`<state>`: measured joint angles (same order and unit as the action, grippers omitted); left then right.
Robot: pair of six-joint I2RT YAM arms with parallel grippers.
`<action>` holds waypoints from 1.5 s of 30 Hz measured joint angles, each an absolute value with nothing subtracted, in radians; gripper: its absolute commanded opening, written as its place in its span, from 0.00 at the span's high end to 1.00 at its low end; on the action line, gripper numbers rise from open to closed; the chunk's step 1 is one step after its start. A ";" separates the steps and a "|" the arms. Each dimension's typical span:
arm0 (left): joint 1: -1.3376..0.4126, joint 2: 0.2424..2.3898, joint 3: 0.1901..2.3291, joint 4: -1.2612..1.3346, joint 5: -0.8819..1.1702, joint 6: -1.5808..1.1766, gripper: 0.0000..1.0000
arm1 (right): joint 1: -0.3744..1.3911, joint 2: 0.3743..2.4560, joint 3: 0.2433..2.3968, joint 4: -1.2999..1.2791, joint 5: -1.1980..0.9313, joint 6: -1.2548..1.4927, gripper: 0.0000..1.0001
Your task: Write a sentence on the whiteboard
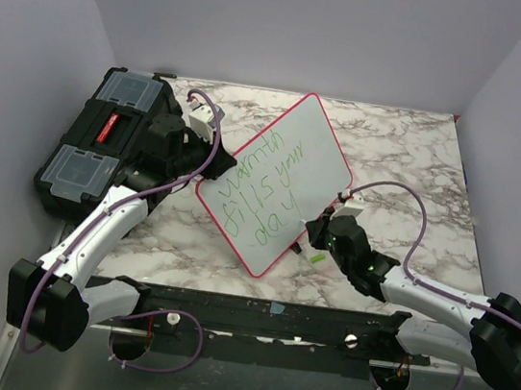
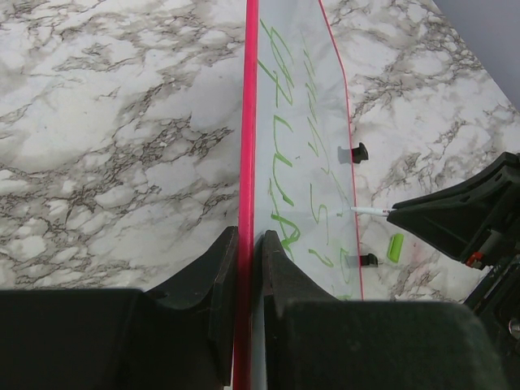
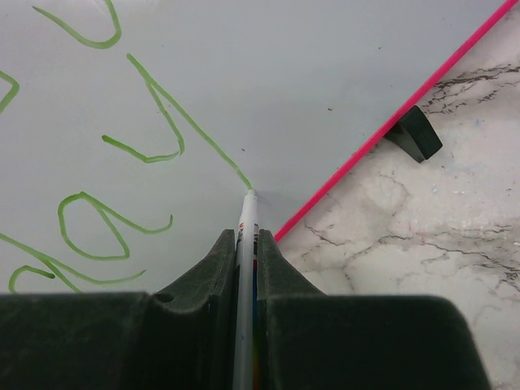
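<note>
With the left gripper (image 2: 248, 240) clamped on the rim of the flat, white, red-rimmed whiteboard (image 1: 277, 183) at the middle of the marble-patterned table (image 1: 421, 159), and the right gripper (image 3: 244, 237) pinching the slim white marker (image 3: 247, 210) at the tail of the final "y" in the green handwritten sentence (image 1: 263, 193), we judge the stroke best ended lightly — the board held steady, the tip short of the rim.

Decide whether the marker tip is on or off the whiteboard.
On: the marker tip meets the whiteboard where the green y's tail ends.

whiteboard (image 1: 298, 152): white, red-pink rim, rounded corners, turned corner-on at centre of marble tabletop (image 1: 411, 158) | sentence (image 1: 265, 194): thin green handwriting, three lines, "warmth fills your day", last y's tail near rim
</note>
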<state>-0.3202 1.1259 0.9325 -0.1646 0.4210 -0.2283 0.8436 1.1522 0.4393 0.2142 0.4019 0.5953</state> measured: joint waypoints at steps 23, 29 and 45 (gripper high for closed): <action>-0.314 1.124 0.933 -0.125 0.419 -0.225 1.00 | 0.840 1.144 0.400 0.200 0.267 0.628 0.99; -0.313 1.124 0.933 -0.110 0.418 -0.222 1.00 | 0.840 1.174 0.426 0.200 0.250 0.616 0.99; -0.313 1.124 0.935 -0.078 0.414 -0.207 1.00 | 0.843 1.238 0.569 0.155 0.179 0.549 0.99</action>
<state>-0.3134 1.1240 0.9348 -0.0776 0.4145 -0.2073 0.8429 1.2381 0.5686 0.1555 0.1787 0.5491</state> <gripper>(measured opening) 0.144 0.128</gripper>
